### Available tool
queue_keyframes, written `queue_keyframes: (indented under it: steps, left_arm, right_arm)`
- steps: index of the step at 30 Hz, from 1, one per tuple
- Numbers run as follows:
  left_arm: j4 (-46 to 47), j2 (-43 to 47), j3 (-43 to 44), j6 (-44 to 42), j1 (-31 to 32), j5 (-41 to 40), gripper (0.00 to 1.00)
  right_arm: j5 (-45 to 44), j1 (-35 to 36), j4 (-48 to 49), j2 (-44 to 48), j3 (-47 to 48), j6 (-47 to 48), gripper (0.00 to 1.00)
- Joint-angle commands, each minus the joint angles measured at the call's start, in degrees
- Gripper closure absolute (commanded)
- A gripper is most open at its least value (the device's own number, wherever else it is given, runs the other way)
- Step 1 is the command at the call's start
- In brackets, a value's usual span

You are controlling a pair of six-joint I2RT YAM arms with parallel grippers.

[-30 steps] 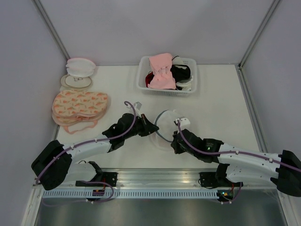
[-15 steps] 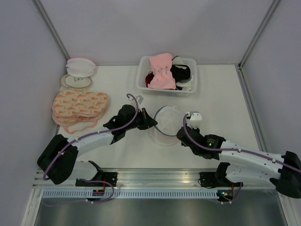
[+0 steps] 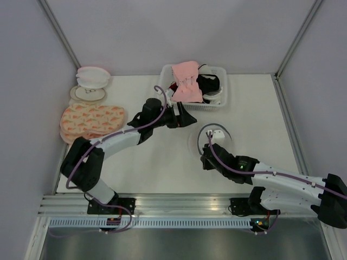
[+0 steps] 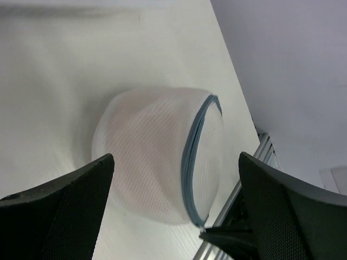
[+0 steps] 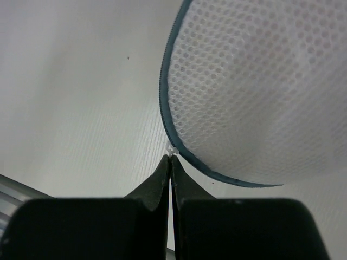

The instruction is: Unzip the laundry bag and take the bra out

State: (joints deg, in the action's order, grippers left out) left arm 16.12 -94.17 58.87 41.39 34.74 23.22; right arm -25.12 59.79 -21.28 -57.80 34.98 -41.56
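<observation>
1. Swinging away from the laundry bag (image 4: 154, 162), the left gripper (image 3: 187, 117) has gone from clenched to released, and its jaws now stand wide apart with nothing between them. The bag it was steadying half a second ago now lies well ahead of its spread fingers. The white basket (image 3: 162, 91) sits just off to its side.
2. Staying put, the right gripper (image 5: 171, 158) is still pinched tight. Its tips meet on a small white zipper pull (image 5: 172, 148) at the bag's dark zipper rim (image 5: 162, 86), and the mesh dome rises ahead and to the right of those tips.
3. No bra can be made out. Only a faint warm tint shows through the mesh, so it is presumably still inside the bag.
4. The step in hand looks like the unzipping. From the left wrist view the rim reads as a closed seam, so I judge the zipper little opened, if at all.
5. Next, the right gripper needs to draw the pull along the curve of the rim. With nothing anchoring the light bag, it may simply drag along. The left gripper would likely have to come back and hold the far half.
</observation>
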Motion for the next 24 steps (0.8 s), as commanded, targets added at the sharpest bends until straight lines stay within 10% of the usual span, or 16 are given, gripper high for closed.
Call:
queue_keyframes:
  steps: [1,17,20,24]
  left_arm:
    - [-0.12,10.64,-8.67,1.06,0.33,-5.02,0.00]
    - [14.28,9.27,-19.93,6.69,11.57,-3.36,0.05]
    - [15.86,8.92,-21.16,6.87,11.66,-2.92,0.26]
    - [15.26,9.97,-21.96,6.87,11.66,-4.06,0.80]
  right_arm:
    - [4.11,0.15,7.28,0.67,-1.14,2.53,1.00]
    - [13.97,0.15,15.57,0.76,-2.20,6.85,1.00]
    - [13.87,0.06,14.60,1.55,-2.20,6.84,1.00]
    - [13.96,0.15,13.90,2.25,-2.46,6.76,1.00]
